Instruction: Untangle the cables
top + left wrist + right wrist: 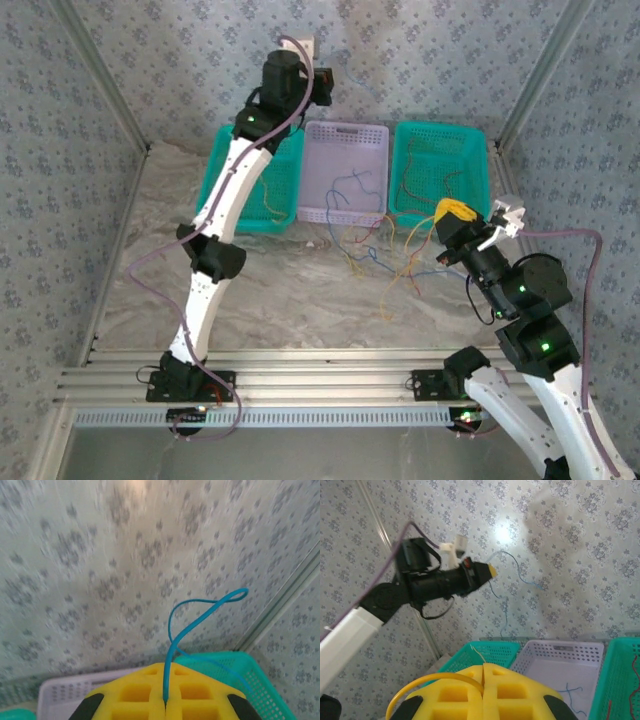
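Top view: left gripper (325, 82) is raised high over the back of the table, above the lavender basket (345, 132). The strand it carries is too fine to trace here. Right gripper (455, 214) is also raised high by the right teal basket (480, 165), with yellow at its pads. The tangled cables (385, 255) lie on the table just in front of the baskets. There are blue strands in the lavender basket, orange/red ones in the right teal basket and yellow ones in the left teal basket (222, 175).

Left wrist: left gripper (165, 700) has its pads clenched on a blue cable (172, 630). The cable rises from the seam and loops off to the right, with the free end out of frame.

Right wrist: right gripper (484, 680) has its pads pressed together on a yellow cable (427, 682), which arcs off to the left. The left gripper (491, 571) is up against the wall, with the blue cable (506, 607) dangling slack below it.

My read of the step: blue looks lifted free, so it goes into the lavender basket.
- Swing over the basket centre and lower until the tail pools inside before letting go, because a limp strand drapes over the rim otherwise.
- Move slowly, since a snag with the pile would drag other strands along.
- Keep the right arm parked on yellow and clear of the left arm's descent path. Yellow probably belongs in the left teal basket afterwards.
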Available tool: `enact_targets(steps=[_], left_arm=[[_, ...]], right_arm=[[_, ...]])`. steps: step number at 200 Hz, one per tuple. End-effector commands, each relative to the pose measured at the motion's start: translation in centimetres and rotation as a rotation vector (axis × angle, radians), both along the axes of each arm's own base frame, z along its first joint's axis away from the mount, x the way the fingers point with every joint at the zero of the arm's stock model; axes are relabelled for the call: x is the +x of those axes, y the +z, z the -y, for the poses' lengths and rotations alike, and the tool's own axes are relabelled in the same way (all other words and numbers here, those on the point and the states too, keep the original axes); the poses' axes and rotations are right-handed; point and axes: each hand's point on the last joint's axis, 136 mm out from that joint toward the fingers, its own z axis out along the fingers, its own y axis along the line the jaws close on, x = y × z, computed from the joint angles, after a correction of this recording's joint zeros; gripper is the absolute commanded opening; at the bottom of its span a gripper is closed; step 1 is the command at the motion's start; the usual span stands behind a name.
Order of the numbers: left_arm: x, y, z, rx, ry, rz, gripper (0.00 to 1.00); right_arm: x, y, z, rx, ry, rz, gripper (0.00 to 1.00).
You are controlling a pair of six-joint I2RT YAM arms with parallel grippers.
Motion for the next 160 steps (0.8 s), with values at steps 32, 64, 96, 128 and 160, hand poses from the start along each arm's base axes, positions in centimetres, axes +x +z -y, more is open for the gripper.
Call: enact_targets(steps=[32, 64, 96, 128, 160], left_arm=[[-0.1, -11.3, 5.6, 0.098, -0.098, -0.206, 0.00], [0.0, -14.8, 6.6, 0.126, -0.115, -0.265, 0.01], [-0.5, -16.7, 7.0, 0.157, -0.135, -0.310, 0.20], [-1.1, -18.9, 6.6, 0.209, -0.131, -0.371, 0.32], [-1.5, -18.5, 6.0, 0.226, -0.123, -0.377, 0.36]], right_arm=[[-1.3, 1.0, 0.4, -0.012, 0.008, 0.046, 0.00], [-1.5, 1.1, 0.4, -0.010, 0.013, 0.048, 0.00], [-1.5, 0.9, 0.3, -0.009, 0.016, 0.044, 0.00], [-1.4, 0.8, 0.2, -0.003, 0.021, 0.040, 0.00], [-1.3, 0.8, 0.1, -0.002, 0.023, 0.037, 0.00]])
